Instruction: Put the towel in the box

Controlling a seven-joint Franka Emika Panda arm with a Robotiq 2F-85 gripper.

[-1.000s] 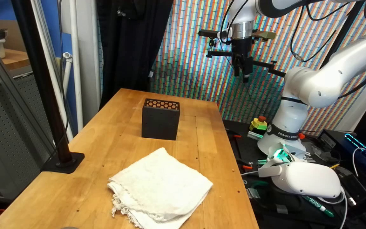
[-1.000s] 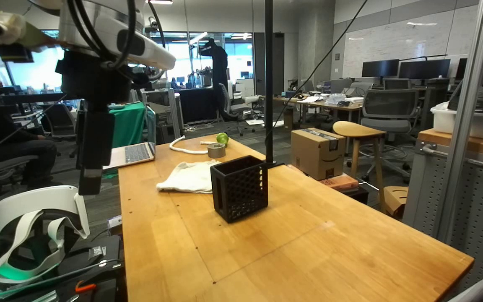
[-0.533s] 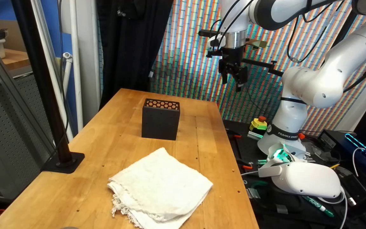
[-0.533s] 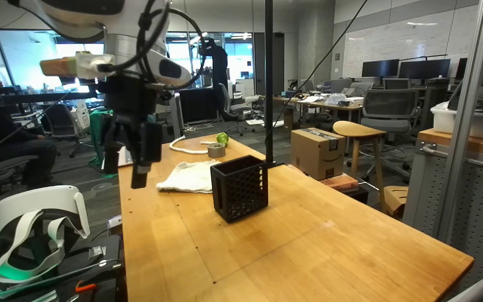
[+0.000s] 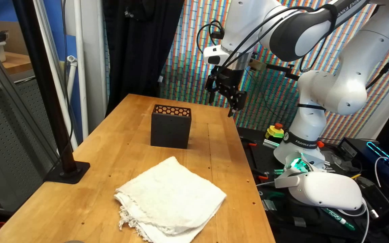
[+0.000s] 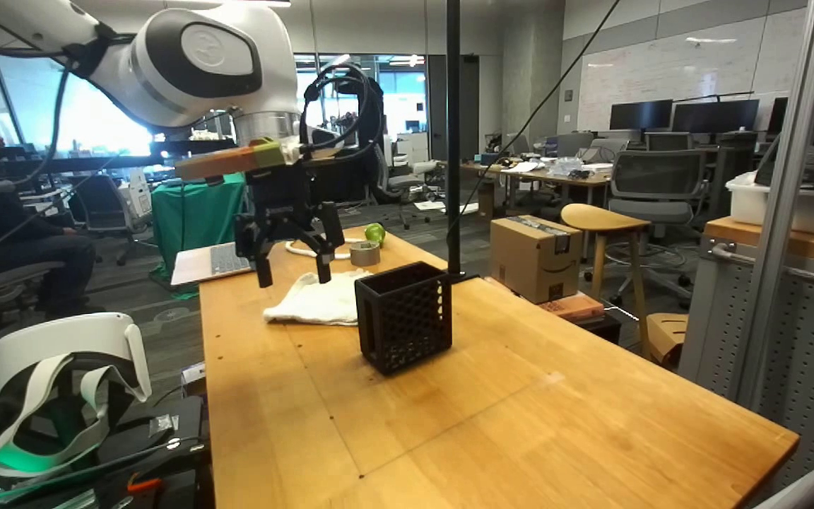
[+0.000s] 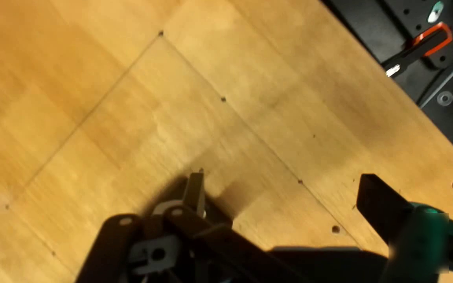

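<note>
Now over the table (image 6: 492, 431), the claw (image 6: 295, 280) has yet to reach the towel (image 5: 172, 199)

Compared with a second ago, the claw has swung inward from what looks like beyond the table's edge, and it has turned, so that its two fingers (image 7: 376, 200) show side by side and well apart. The towel and the box (image 5: 170, 130) stay where they were. For the task, this looks like the approach: the claw is released, spread wide, and holds nothing, with the table showing through the gap. A move along the table and then down onto the towel seems called for next, keeping the fingers off the box on the way.

The towel lies folded and fairly flat on the table, lower than the claw and well off to its side, with the frayed edge facing away from it. In an exterior view a fingertip (image 6: 324, 270) crosses in front of the towel, but the two are not touching. The box stands upright, also lower than the claw, and appears nearer to it than the towel does. Neither towel nor box shows beneath the claw in the wrist view.
</note>
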